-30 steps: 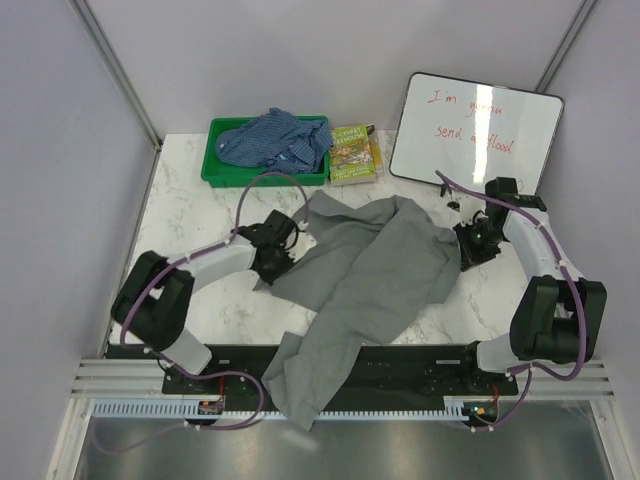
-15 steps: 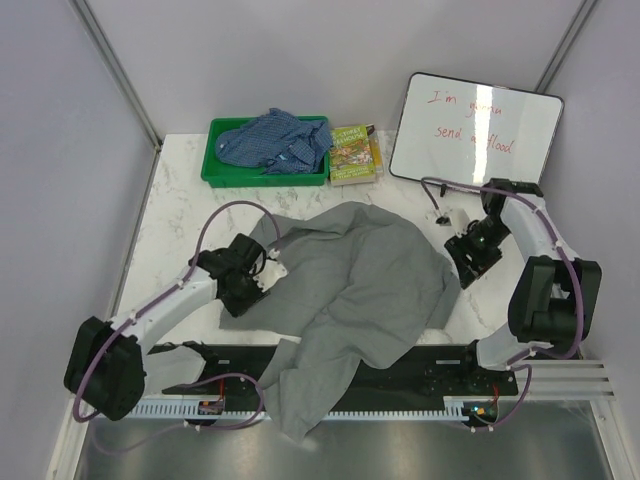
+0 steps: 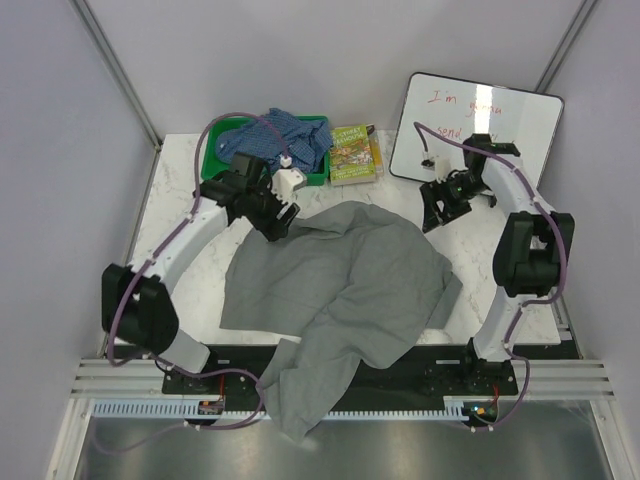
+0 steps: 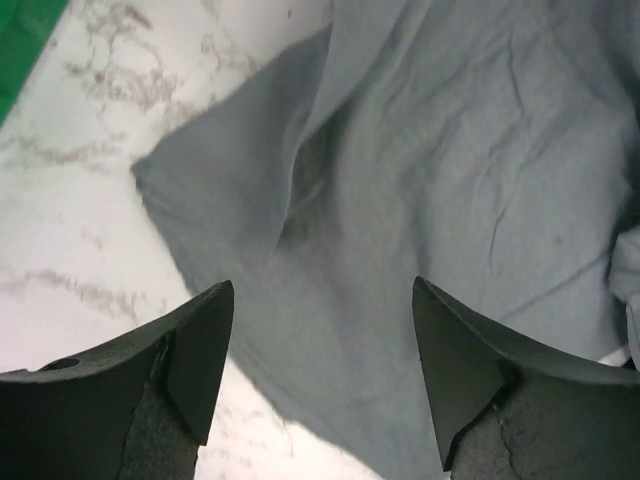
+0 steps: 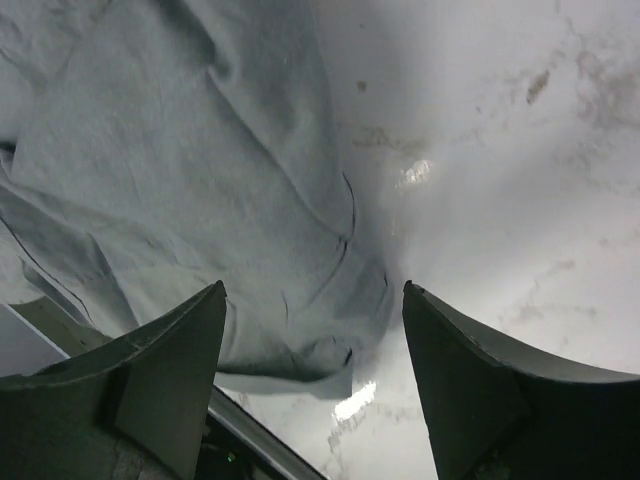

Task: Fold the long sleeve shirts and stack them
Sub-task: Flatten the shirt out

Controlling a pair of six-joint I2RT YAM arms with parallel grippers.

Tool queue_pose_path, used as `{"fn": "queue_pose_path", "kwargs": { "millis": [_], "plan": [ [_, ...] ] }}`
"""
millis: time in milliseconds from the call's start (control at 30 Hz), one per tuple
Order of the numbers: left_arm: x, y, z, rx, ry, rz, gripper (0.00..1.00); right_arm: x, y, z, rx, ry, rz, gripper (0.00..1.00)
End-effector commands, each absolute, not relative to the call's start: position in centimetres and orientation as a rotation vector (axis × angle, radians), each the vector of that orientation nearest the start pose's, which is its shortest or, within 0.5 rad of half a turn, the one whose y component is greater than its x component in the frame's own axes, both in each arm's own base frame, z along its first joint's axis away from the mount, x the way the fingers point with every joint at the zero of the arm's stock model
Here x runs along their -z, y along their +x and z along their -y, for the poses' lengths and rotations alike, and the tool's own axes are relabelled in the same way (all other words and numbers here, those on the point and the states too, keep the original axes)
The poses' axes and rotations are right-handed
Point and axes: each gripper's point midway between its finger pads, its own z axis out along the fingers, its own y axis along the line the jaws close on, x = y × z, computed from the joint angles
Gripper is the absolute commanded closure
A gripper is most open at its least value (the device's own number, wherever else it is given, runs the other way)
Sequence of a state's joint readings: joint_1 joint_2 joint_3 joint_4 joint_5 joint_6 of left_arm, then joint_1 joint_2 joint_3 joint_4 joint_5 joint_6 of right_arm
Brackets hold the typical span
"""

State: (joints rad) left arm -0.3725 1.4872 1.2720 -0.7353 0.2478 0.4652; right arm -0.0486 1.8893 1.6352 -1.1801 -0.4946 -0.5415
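The large grey long sleeve shirt (image 3: 345,285) lies spread and rumpled over the middle of the marble table, one sleeve hanging off the near edge. The blue checked shirt (image 3: 285,138) sits bunched in the green bin at the back left. My left gripper (image 3: 278,225) hovers open above the grey shirt's back left edge, nothing between its fingers; the grey cloth (image 4: 400,200) lies below it. My right gripper (image 3: 430,218) is open over the shirt's back right edge, empty, with the grey cloth (image 5: 180,170) beneath it.
A green bin (image 3: 215,168) stands at the back left. A book (image 3: 352,153) lies beside it. A whiteboard (image 3: 476,130) with red writing leans at the back right. Grey walls close in both sides.
Both grippers have opened and let go of the grey shirt. Both arms then moved toward the back of the table. The shirt now lies wider and flatter.
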Motion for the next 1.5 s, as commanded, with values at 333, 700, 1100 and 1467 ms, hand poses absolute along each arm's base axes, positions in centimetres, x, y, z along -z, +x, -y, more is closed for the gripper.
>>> {"fn": "queue_pose_path", "kwargs": {
  "millis": [333,700,1100,1467],
  "plan": [
    [-7.6,40.8,19.8,0.366,1.202,-2.322,0.36,-8.5,39.5,-10.9,-0.800,-0.640,-2.695,0.63],
    [-15.3,36.1,16.2,0.299,1.212,-2.146,0.98,-16.3,23.7,-18.2,-0.888,-1.231,-2.498,1.00],
    [-8.1,23.7,8.9,0.147,1.545,-2.152,0.98,-15.6,14.1,-21.6,-0.804,-1.779,-2.277,0.32],
    [-6.4,21.9,8.1,0.144,1.616,-2.140,0.98,-12.8,25.6,-21.3,-1.067,-0.997,-2.674,0.24]
  ]
}}
